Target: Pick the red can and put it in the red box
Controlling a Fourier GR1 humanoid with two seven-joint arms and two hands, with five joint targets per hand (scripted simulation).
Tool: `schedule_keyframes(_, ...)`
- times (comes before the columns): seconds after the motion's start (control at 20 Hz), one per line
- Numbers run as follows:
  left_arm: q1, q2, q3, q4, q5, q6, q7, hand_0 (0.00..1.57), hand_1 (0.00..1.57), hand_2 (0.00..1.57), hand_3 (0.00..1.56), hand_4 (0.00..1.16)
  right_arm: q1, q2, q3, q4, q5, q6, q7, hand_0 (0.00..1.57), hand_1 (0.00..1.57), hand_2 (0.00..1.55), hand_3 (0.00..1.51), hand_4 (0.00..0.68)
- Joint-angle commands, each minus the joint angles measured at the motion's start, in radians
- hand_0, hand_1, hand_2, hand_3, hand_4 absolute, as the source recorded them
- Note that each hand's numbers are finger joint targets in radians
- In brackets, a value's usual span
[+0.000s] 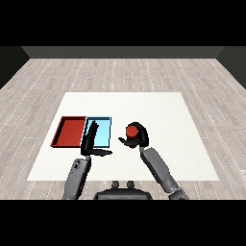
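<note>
Red can (131,130) sits in the curled fingers of the right hand (138,138), right of both trays on the white table (158,115). Between it and the red tray (69,132) at far left lies the light blue tray (102,132). Over that blue tray's near left edge the left hand (91,141) reaches with straight fingers, holding nothing.
</note>
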Motion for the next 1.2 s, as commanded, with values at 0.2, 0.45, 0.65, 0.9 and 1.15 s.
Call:
schedule_keyframes(0.2,-0.057,-0.004,-0.125,0.010,0.039,0.079,0.058,0.00,0.00,0.00,0.00,0.00,-0.018,0.007,-0.034,0.004,0.010,0.039,-0.019,1.41,1.41,1.44,1.42,0.653)
schedule_keyframes(0.45,-0.052,-0.004,-0.176,-0.016,0.066,0.106,0.082,0.00,0.00,0.00,0.00,0.00,-0.021,0.006,-0.060,0.046,-0.007,0.074,-0.055,1.41,1.41,1.44,1.42,0.653)
schedule_keyframes(0.65,-0.066,-0.004,-0.314,0.015,0.058,0.198,0.068,0.00,0.00,0.00,0.00,0.00,-0.063,0.007,-0.030,-0.030,0.021,0.051,0.017,1.41,1.41,1.41,1.39,0.639)
schedule_keyframes(0.9,-0.126,-0.004,-0.334,0.054,0.069,0.244,0.078,0.00,0.00,0.00,0.00,0.00,-0.086,0.007,-0.004,0.024,-0.051,0.066,-0.039,1.38,1.38,1.41,1.40,0.619)
schedule_keyframes(1.15,-0.247,-0.004,-0.326,0.252,0.144,0.258,0.003,0.00,0.00,0.00,0.00,0.00,-0.004,0.007,0.028,-0.049,-0.015,0.068,-0.050,1.41,1.41,1.43,1.41,0.618)
